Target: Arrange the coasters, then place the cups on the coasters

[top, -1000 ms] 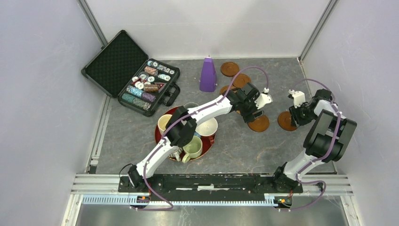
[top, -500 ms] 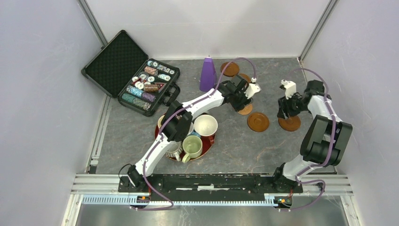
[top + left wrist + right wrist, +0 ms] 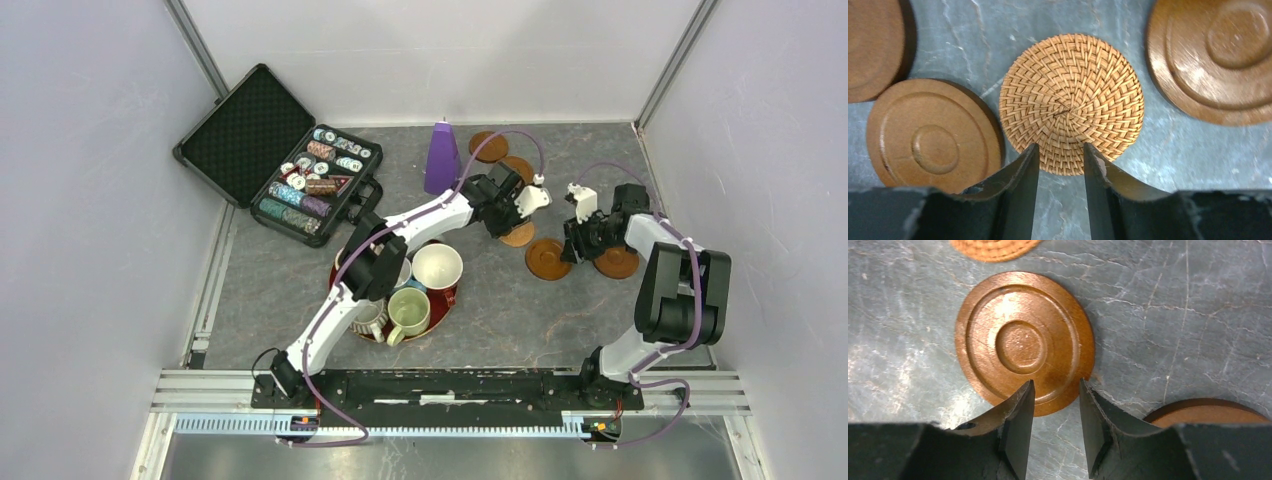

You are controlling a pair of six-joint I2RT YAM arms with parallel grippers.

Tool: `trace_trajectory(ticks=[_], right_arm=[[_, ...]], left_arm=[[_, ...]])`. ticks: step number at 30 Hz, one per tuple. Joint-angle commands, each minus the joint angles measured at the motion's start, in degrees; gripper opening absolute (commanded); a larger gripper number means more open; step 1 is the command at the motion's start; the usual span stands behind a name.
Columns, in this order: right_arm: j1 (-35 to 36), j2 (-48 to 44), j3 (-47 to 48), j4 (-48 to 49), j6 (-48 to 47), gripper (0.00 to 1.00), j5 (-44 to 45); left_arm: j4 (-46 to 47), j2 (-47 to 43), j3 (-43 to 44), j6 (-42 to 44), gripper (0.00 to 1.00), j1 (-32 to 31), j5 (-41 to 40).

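Coaster (image 3: 1071, 102): round, tan, woven in zigzag rings around its centre.

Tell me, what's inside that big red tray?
Mugs crowd the red tray: a white mug and a pale green mug show plainly. The left arm covers the others, so their count is unclear.

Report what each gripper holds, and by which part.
Nothing is gripped. The left gripper stands, jaws apart, over the near edge of the woven coaster, the right gripper likewise over a brown coaster; both lie flat.
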Motion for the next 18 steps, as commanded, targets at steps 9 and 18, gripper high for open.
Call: trace_trajectory(ticks=[9,18], right_arm=[[-0.1,1.8,-0.7,1.5,-1.8,0.38,8.3],[-0.2,-3.0,-7.0,-1.4,-7.4,0.38,9.7]], left_arm=[[-8.0,-12.2,-16.5,15.8,0.4,-4.4,6.5],[-8.0,-19.8,-29.7,20.9,0.39,-7.9,9.5]])
